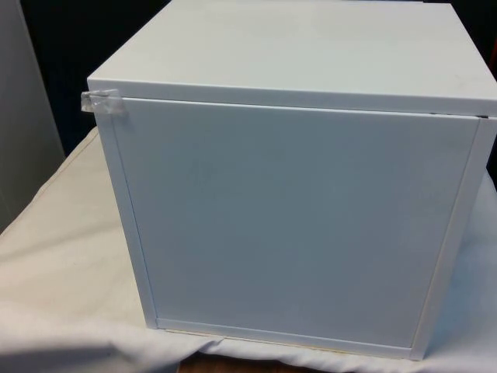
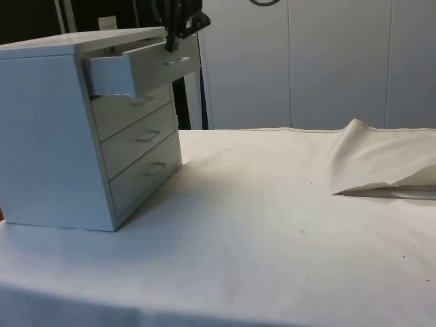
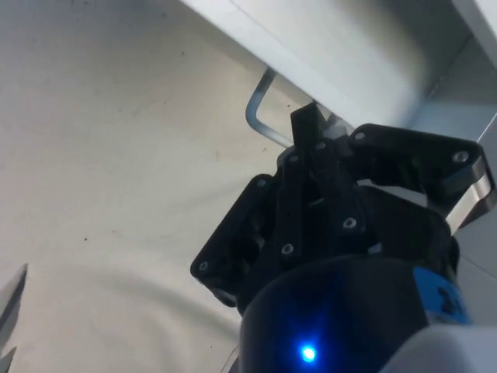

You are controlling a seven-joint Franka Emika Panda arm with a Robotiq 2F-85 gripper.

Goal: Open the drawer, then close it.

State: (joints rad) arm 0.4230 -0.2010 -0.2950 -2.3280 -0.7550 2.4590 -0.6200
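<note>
front view: the chest (image 1: 295,217) turns a blank white panel to the camera and hides the work, with tape (image 1: 103,102) at its top corner on the front view's left.

side view: the top drawer (image 2: 139,68) stands pulled part way out, and the gripper (image 2: 178,27) sits over its front edge.

wrist view: the fingers (image 3: 307,136) look pinched shut at the drawer front's top edge, by the handle (image 3: 264,109). a skewed push could jam the drawer, or slide the light chest on the cloth (image 3: 93,194); a weak grip could slip off.
</note>
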